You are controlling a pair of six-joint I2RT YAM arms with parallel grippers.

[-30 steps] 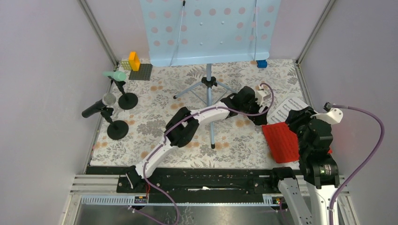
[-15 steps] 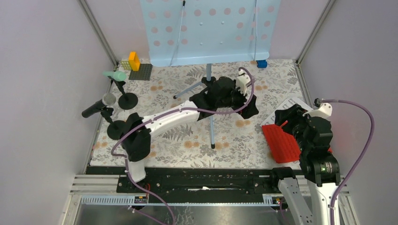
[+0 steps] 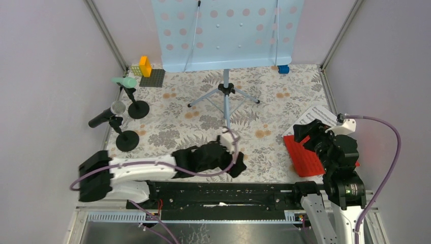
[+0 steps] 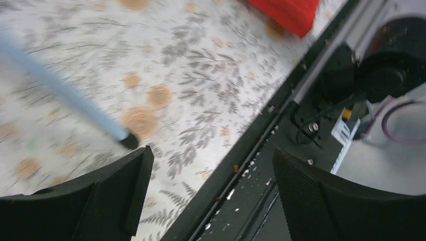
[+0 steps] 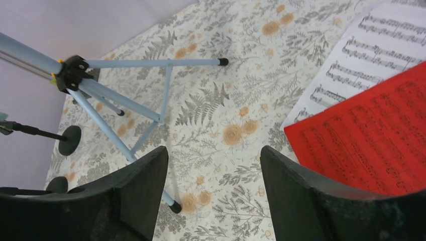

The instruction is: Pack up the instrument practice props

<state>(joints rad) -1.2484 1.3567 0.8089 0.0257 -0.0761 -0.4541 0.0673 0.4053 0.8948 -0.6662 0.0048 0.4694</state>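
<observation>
Perching left of the sheet-music rack point(image 3: 226, 35): mint-green microphone point(image 3: 124, 81) and black microphone point(image 3: 104, 116), sitting in two round-based mic holders point(image 3: 138, 109). Hovering the left gripper point(image 4: 208, 170) just in front of the rack's nearest tripod leg, jaws spreading wide, gripping nothing. Lying right of the rack on the floral worktop point(image 3: 167, 127): white music sheet point(image 5: 361, 55) tucking partly under red music sheet point(image 5: 371, 135). Hanging the right gripper point(image 5: 213, 160) also right of the rack, jaws parting, carrying nothing.

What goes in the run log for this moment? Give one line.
left gripper: open, empty | right gripper: open, empty, by red sheet | red sheet: overlaps white sheet | music rack: standing
</observation>
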